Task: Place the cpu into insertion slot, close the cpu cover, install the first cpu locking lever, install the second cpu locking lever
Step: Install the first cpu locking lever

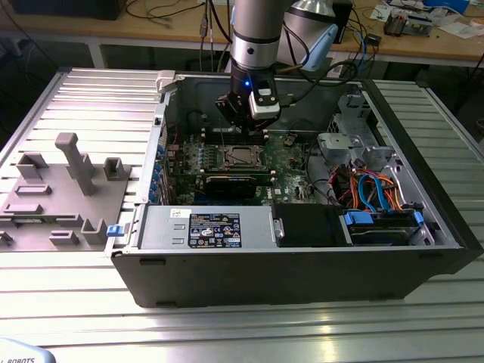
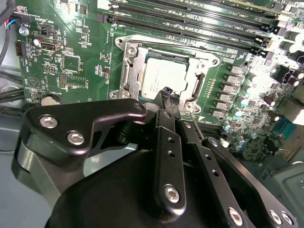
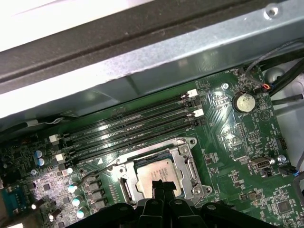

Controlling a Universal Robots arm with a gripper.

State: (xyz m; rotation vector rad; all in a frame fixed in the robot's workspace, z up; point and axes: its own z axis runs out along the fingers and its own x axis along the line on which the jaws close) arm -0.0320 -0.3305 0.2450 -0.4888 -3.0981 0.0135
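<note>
The cpu (image 2: 164, 78) already lies flat in the insertion slot (image 2: 124, 76), its silver-grey top showing square and level through the opening of the cpu cover (image 2: 192, 88), which appears to be folded down around it; the same arrangement shows in the first wrist view, chip (image 3: 156, 172) framed by bright metal. So the placing looks done and the cover looks closed, and I judge the work to be at the locking levers. A thin wire lever (image 3: 97, 172) seems to stand out from the socket's side, not yet tucked, though I cannot be sure of its catch. The gripper (image 2: 167, 97) hangs just over the socket, its black fingers (image 2: 164, 121) drawn together to a narrow tip with nothing between them. Pressing a lever home would call for a small, exact sideways-and-down push without scraping the board. In the exterior view the socket (image 1: 240, 156) sits mid-board inside the open computer case (image 1: 302, 280), the memory slots (image 2: 190, 19) just beyond it, and the case rests on the ribbed bench (image 1: 227, 333).
</note>
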